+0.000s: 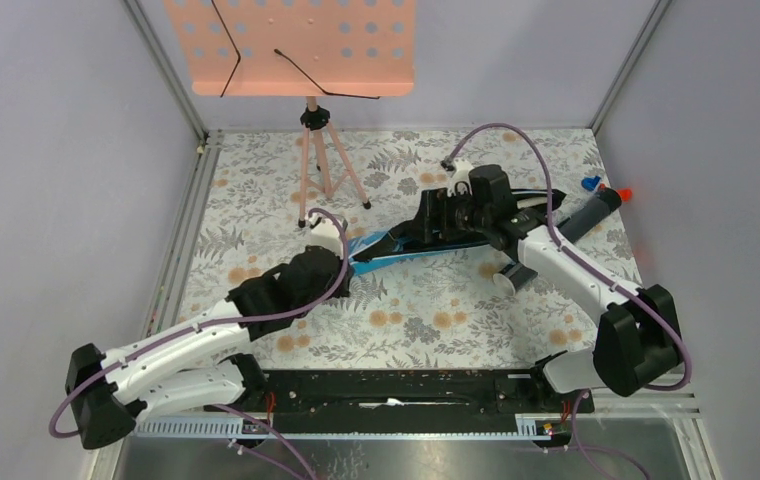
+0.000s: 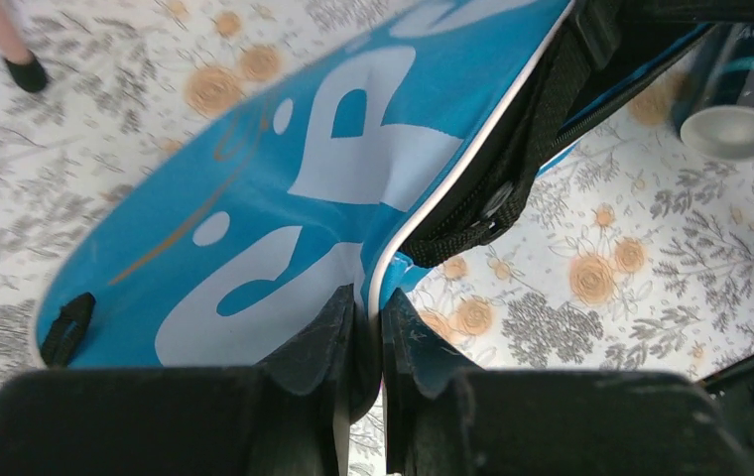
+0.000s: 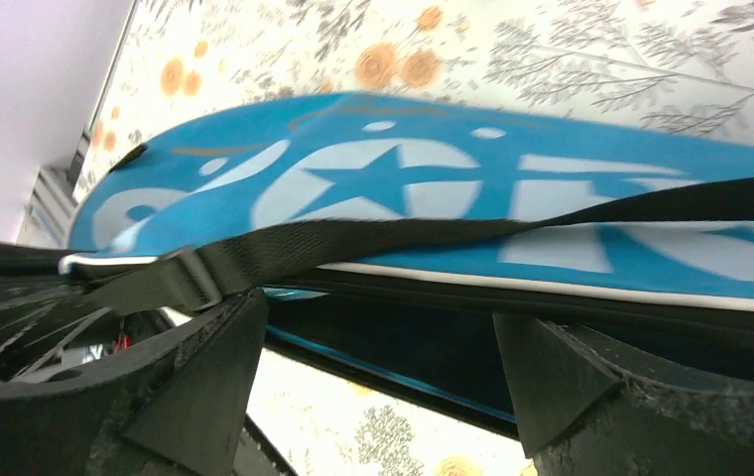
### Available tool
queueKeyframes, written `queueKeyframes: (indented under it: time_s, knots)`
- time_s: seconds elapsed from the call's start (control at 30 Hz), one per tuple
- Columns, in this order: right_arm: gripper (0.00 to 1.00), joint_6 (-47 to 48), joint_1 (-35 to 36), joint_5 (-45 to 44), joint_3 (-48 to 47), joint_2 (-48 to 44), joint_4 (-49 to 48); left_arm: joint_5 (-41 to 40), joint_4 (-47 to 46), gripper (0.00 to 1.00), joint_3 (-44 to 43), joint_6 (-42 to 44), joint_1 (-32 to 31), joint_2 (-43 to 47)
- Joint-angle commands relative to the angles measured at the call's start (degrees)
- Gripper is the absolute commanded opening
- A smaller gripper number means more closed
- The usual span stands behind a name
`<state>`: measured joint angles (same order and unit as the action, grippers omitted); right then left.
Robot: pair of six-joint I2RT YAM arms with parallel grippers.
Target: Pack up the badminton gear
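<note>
From above: the bag [image 1: 396,245] lies slantwise across the middle of the flowered table [image 1: 436,310], with an arm at each end of it. The left gripper [image 1: 344,252] is at the bag's near-left tip, and the right gripper [image 1: 441,215] hangs over the black middle part. The long black tube [image 1: 586,215] lies just beside the bag on the right, partly under the right forearm, not yet packed. The peach music stand [image 1: 291,45] is at the back, well apart.

Left wrist view: the jaws are pinched nearly shut on the bag's white-piped rim, a firm hold. The tube's pale end shows at the upper right.

Right wrist view: the fingers [image 3: 214,367] are spread wide and hold nothing. The black strap [image 3: 353,248] crosses between them, above the dark open edge.

My read is that the bag is being held open for loading. Whether rackets are already inside, I cannot tell. Next, the right gripper must get past that strap – the likeliest snag – and either lift the flap or fetch the tube, while the left pinch anchors the rim.
</note>
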<state>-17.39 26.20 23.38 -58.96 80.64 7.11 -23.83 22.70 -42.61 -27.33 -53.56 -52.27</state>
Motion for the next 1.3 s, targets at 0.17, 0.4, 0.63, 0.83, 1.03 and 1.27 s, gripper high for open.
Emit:
queueKeyframes:
  time_s: [0.17,0.4,0.63,0.83,1.03,1.27]
  knots:
    - [0.9,3.64,7.49,-4.12,7.45,-8.53,-2.95,0.49,-3.0,0.0,-2.45,-10.59,-4.18,-2.48]
    - [0.9,2.33,11.25,-8.15,11.28,-10.17,-5.72,2.36,-4.54,0.0,-1.97,-11.12,-4.3,-0.75]
    - [0.87,-2.01,15.28,-11.94,9.65,-9.04,-12.09,3.76,-6.22,0.0,-0.17,-11.38,-4.6,-0.47]
    - [0.86,-4.48,17.98,-11.77,7.16,-7.67,-13.86,4.39,-6.68,0.0,0.41,-11.47,-4.96,-0.99]
    - [0.82,-4.13,21.23,-11.99,4.27,-4.99,-11.91,4.65,-7.98,0.0,1.74,-11.08,-5.24,-0.09]
    - [0.8,-1.62,23.9,-16.76,3.04,-6.09,-5.93,2.48,-8.09,0.0,2.54,-11.08,-5.29,0.58]
